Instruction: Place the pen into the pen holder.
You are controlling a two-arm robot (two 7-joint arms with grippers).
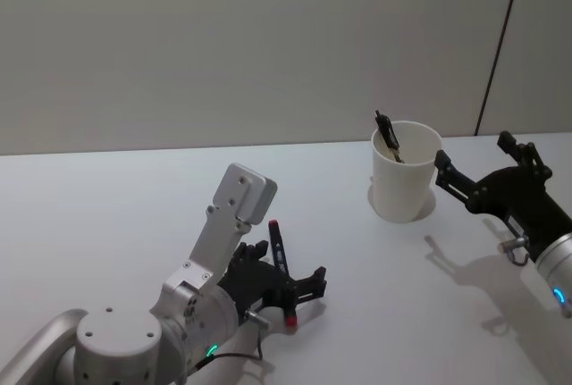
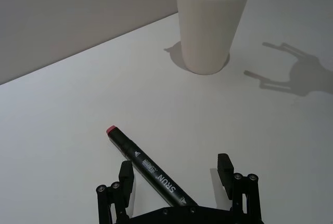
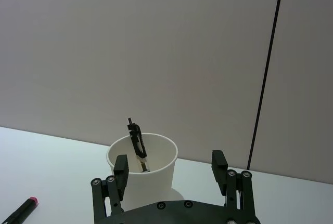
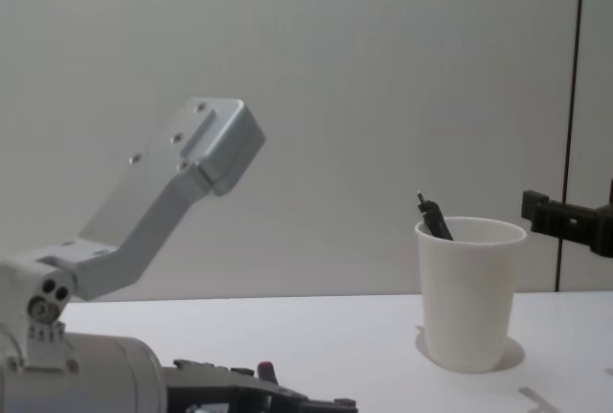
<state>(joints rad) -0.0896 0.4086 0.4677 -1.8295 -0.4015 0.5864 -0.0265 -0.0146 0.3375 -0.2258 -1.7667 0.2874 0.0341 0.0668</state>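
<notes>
A black pen (image 2: 148, 168) with a red end cap lies flat on the white table, also seen in the head view (image 1: 280, 255) and the right wrist view (image 3: 22, 210). My left gripper (image 2: 175, 172) is open and low over the table, one finger on each side of the pen (image 1: 286, 265). The pen holder (image 1: 404, 178) is a white paper cup standing upright at the back right (image 2: 210, 24) (image 4: 471, 293). A second black pen (image 3: 137, 142) leans inside it. My right gripper (image 1: 472, 148) hovers open just right of the cup (image 3: 169, 167).
The white table (image 1: 107, 215) ends at a plain grey wall. A dark vertical seam (image 3: 266, 73) runs down the wall at the right. My left arm's grey link (image 4: 163, 202) rises high on the left.
</notes>
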